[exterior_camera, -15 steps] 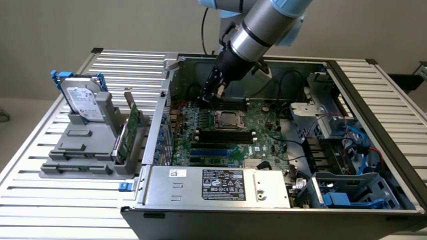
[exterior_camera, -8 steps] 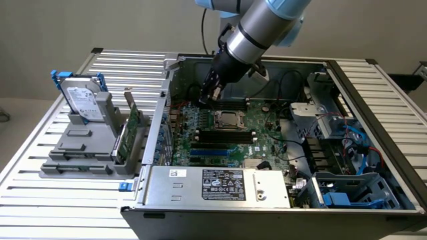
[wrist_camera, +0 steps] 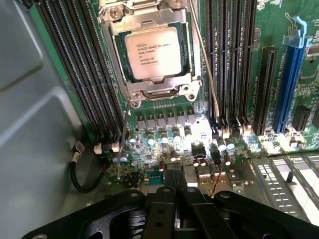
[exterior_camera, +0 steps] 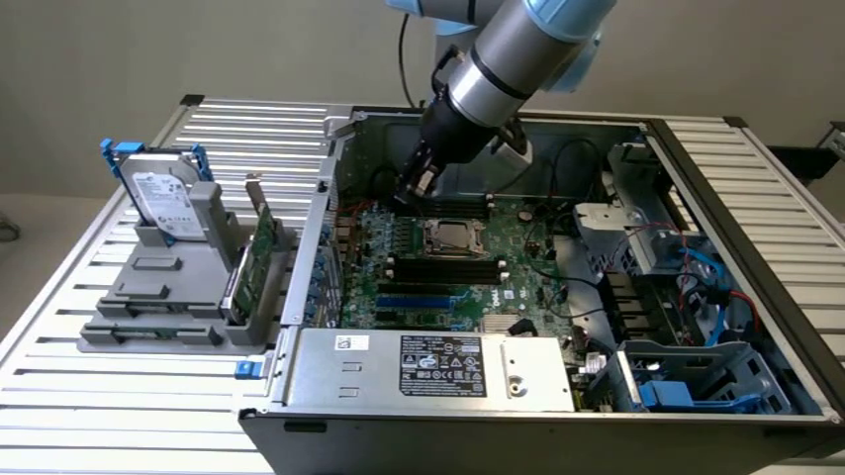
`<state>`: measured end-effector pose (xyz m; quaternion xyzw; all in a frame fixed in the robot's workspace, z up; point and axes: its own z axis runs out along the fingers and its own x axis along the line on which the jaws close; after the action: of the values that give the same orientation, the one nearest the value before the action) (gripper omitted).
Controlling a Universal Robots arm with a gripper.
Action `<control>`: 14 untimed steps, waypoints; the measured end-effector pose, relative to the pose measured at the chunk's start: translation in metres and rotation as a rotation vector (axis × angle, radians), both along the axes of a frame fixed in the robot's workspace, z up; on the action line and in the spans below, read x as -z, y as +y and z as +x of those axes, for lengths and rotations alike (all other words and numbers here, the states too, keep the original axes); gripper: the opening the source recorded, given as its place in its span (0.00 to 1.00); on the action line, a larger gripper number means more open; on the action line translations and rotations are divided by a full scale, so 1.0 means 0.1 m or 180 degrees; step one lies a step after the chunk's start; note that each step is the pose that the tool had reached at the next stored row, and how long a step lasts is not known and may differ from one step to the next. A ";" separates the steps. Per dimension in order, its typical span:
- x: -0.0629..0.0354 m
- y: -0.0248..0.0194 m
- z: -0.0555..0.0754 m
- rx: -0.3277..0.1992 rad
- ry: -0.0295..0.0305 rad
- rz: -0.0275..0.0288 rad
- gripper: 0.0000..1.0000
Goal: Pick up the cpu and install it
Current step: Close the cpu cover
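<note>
Starting at the exterior view's left: a hard drive [exterior_camera: 161, 198] in its blue bracket stands upright in a grey fixture [exterior_camera: 158, 297] on the slatted table [exterior_camera: 79, 386], and a green circuit card [exterior_camera: 261, 247] stands on edge in the same fixture, just beside the open computer case [exterior_camera: 528, 421].

Moving into the case, the arm reaches down over the motherboard [exterior_camera: 528, 287] and the gripper [exterior_camera: 418, 190] hangs just above the board, near the far-left corner of the socket [exterior_camera: 452, 220]. It's clenched, and the wrist view shows its two black fingers [wrist_camera: 164, 199] pressed together with nothing between them.

And there's the cpu [exterior_camera: 453, 237], apart from the gripper, lying flat in the socket with its silver top facing up and the metal frame [wrist_camera: 149, 92] around its edges. Black memory slots [wrist_camera: 84, 74] run along both sides of it.

Nearer the camera sits the silver power supply [exterior_camera: 429, 366] with its black label. Over on the exterior view's right is a drive cage [exterior_camera: 620, 233], with blue cables [exterior_camera: 706, 267] beyond it.
</note>
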<state>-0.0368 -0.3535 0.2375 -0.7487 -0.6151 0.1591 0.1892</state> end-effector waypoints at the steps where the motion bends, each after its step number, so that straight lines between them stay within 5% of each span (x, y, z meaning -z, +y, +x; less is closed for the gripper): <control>1: 0.000 0.000 0.00 0.0027 -0.0009 -0.0023 0.11; 5: 0.003 -0.001 0.00 0.0121 -0.0076 -0.0163 0.11; 8: 0.005 -0.001 0.00 0.0173 -0.0152 -0.0263 0.11; 11: 0.004 -0.001 0.00 0.0227 -0.0229 -0.0308 0.11; 14: 0.005 0.000 0.00 0.0298 -0.0290 -0.0321 0.11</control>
<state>-0.0369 -0.3535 0.2370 -0.7917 -0.5786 0.1466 0.1303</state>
